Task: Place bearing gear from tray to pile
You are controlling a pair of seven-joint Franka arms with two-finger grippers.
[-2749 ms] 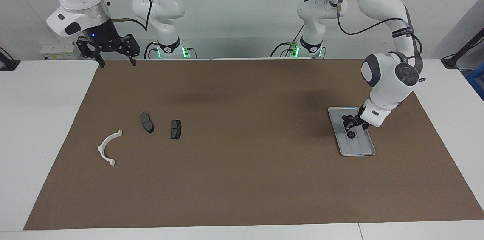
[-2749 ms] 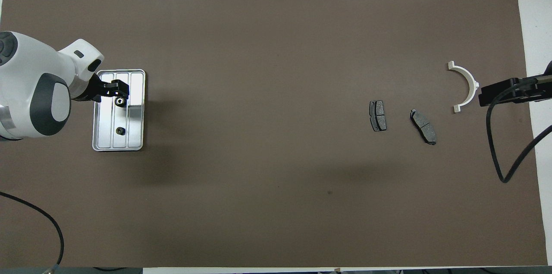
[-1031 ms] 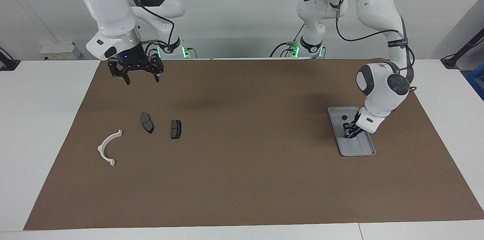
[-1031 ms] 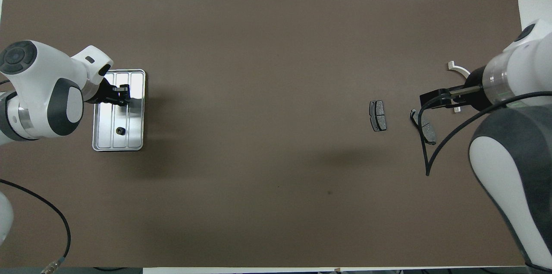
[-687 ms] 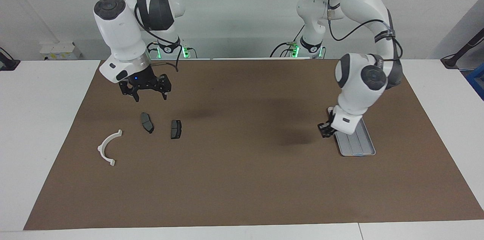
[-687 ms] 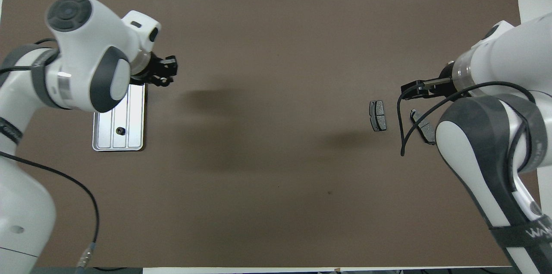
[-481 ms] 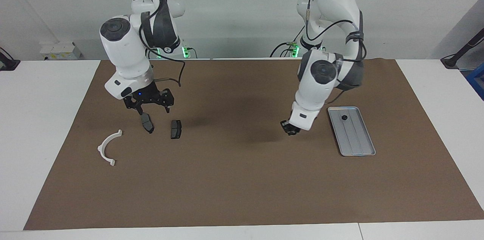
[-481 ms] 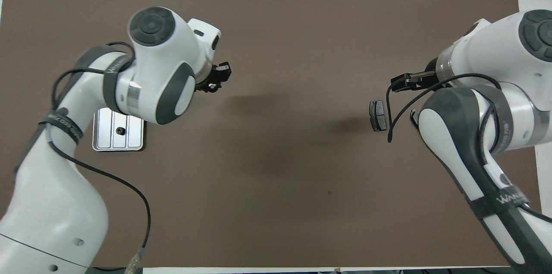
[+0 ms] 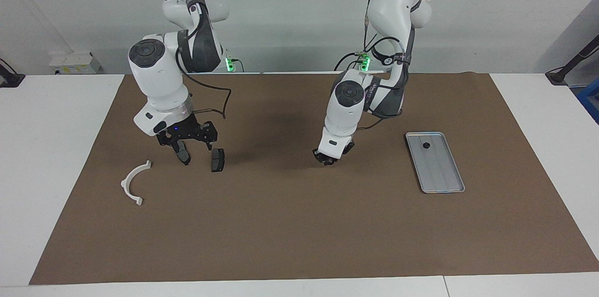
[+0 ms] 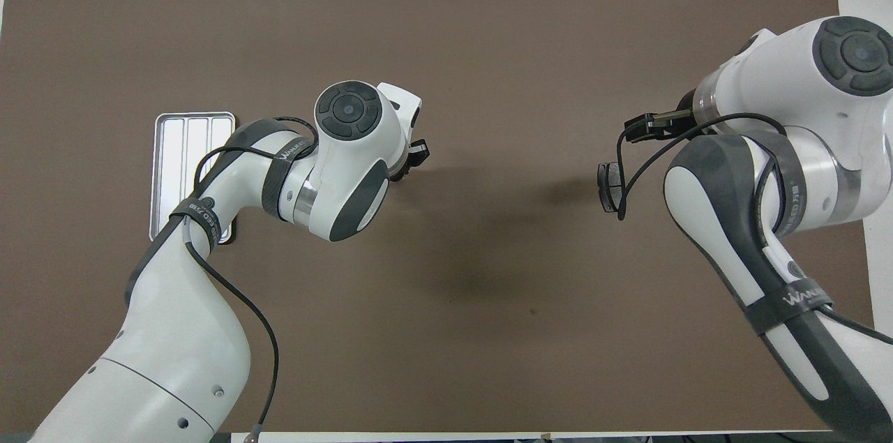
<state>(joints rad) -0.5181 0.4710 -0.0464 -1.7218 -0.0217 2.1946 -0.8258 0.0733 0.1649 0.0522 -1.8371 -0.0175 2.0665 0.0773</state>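
Facing view: left tool [image 9: 327, 160] mid-mat [image 9: 299, 231].

Even, bright light falls from above on both views. The brown mat [image 9: 299, 222] looks matte, without glare, while the white table [image 9: 51, 147] is close to washed out. Soft, blurred shadows lie on the mat under each arm, the darkest near its middle. The tray [image 9: 442, 180] shows a pale sheen along its ribs. Both pictures are sharp, with no motion blur and straight edges.
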